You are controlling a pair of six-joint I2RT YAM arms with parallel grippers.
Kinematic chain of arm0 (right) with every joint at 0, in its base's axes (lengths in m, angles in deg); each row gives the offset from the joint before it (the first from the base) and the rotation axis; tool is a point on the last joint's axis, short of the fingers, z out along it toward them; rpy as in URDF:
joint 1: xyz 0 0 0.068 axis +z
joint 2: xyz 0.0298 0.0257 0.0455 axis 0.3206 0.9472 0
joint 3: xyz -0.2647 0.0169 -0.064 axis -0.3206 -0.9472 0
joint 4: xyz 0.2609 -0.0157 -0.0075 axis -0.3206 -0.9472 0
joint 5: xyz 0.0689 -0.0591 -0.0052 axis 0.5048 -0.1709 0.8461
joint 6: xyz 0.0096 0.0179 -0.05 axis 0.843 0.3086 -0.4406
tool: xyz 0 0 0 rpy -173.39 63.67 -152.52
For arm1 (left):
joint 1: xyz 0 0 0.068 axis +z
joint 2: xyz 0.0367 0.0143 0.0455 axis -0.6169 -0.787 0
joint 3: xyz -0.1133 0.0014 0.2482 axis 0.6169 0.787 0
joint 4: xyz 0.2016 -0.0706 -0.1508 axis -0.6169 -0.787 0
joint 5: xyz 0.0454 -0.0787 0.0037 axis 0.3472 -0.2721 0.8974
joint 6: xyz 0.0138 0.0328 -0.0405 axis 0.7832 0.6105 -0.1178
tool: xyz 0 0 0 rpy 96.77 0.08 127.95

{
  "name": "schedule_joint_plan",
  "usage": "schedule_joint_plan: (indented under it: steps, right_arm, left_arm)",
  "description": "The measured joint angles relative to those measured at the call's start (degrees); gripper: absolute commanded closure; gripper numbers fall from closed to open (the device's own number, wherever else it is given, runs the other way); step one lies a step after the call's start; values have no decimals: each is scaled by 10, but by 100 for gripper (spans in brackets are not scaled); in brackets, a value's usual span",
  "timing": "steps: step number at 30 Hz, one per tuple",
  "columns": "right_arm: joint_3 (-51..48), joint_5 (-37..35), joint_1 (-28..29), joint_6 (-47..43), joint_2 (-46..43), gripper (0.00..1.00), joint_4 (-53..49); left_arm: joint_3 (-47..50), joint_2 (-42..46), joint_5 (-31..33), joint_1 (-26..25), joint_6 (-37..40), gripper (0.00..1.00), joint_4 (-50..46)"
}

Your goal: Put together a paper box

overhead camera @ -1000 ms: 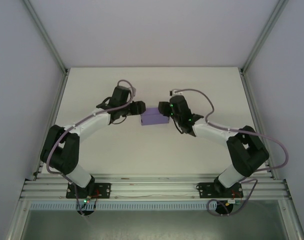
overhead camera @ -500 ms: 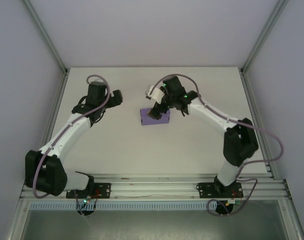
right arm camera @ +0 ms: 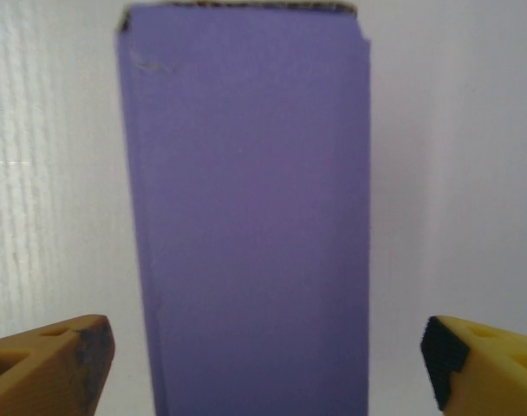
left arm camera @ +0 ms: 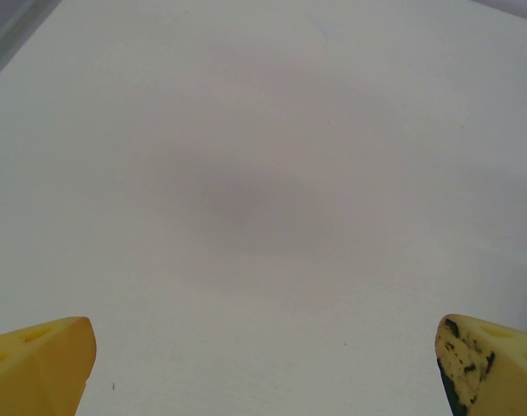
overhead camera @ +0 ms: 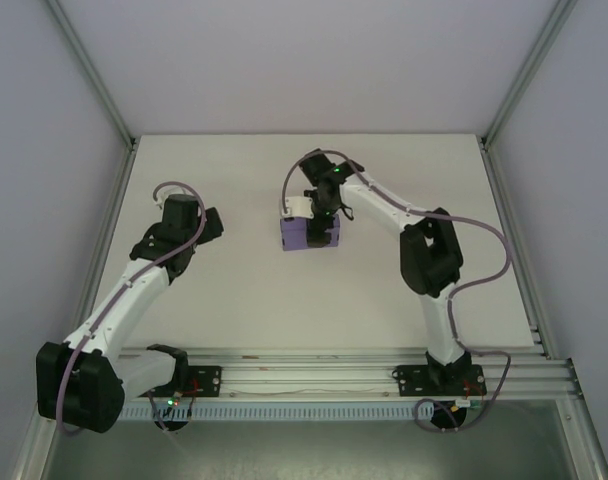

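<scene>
The paper box point(overhead camera: 295, 238) is a small folded purple box lying on the white table, a little behind its middle. In the right wrist view the paper box point(right arm camera: 250, 225) runs lengthwise away from the camera. My right gripper point(overhead camera: 320, 222) hangs over the box, pointing down. Seen from the wrist, the right gripper point(right arm camera: 268, 364) is open: its yellow fingers point(right arm camera: 47, 364) stand either side of the box with table showing in both gaps. My left gripper point(overhead camera: 212, 222) is well to the left of the box. The left gripper point(left arm camera: 263, 364) is open over bare table.
The white table point(overhead camera: 384, 290) is bounded by grey side walls with slanted aluminium posts point(overhead camera: 104, 110) at the back corners. An aluminium rail point(overhead camera: 304, 375) carrying both arm bases runs along the near edge.
My left gripper has opened and drawn back to the left, away from the box. My right arm has swung round over the box, and its opened jaws now straddle it.
</scene>
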Motion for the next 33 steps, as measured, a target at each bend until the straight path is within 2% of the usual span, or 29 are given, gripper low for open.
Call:
schedule_joint_plan:
  steps: [4, 9, 14, 16, 17, 23, 27, 30, 33]
  right_arm:
    - [-11, -45, 18, 5, 4, 20, 16]
    - [-45, -100, 39, 21, 4, 46, 66]
    - [-68, -143, 43, 34, -9, 52, 96]
    - [-82, -163, 43, 39, -19, 61, 114]
    - [-93, -174, 44, 41, -26, 62, 127]
    - [-184, -251, 56, 38, -87, 60, 239]
    - [-218, -280, 63, 28, -92, 53, 298]
    - [-246, -294, 70, 24, -92, 44, 317]
    - [-275, -306, 82, 23, -94, 23, 327]
  left_arm:
    - [0, 0, 4, 0, 0, 0, -4]
    - [0, 0, 7, 0, 0, 0, -9]
    - [15, 17, 7, 0, 0, 0, -8]
    - [22, 27, 7, 0, -2, 0, -8]
    - [24, 32, 7, 0, -3, 0, -8]
    - [30, 57, 7, 0, -6, 0, -7]
    - [37, 65, 4, 0, -11, 0, -7]
    - [38, 65, 2, 0, -13, 0, -7]
    - [39, 66, 0, 0, -13, 0, -5]
